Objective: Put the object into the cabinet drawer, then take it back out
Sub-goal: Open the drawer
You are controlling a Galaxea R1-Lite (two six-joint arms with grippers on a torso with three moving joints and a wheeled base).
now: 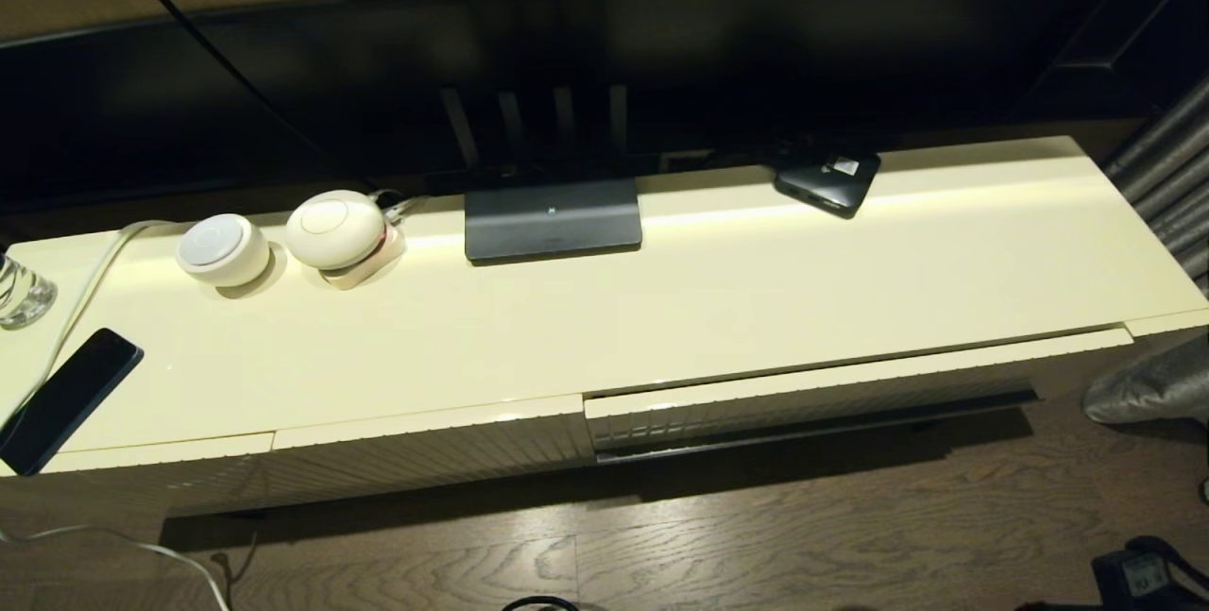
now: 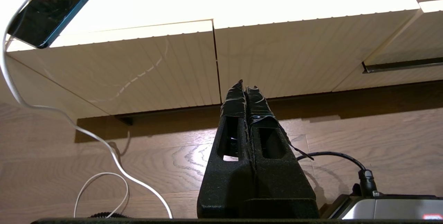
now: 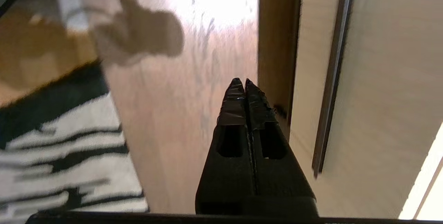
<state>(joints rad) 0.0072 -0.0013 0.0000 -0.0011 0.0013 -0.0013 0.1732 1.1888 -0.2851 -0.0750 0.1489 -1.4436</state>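
Nowhere in these views is the umbrella. The cabinet drawer (image 1: 812,398) sticks out just a crack. Both grippers, left (image 2: 246,89) and right (image 3: 241,82), hang low near the floor, jaws pressed together. A pull with closed jaws could slip off the ribbed front.

Ribbed cream cabinet drawer (image 1: 812,398) barely ajar

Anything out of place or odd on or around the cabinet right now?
The wide ribbed cream cabinet drawer stands slightly ajar, proud of the ribbed cream panel beside it. The flat black phone overhangs the cabinet's front edge. No umbrella shows in any view.
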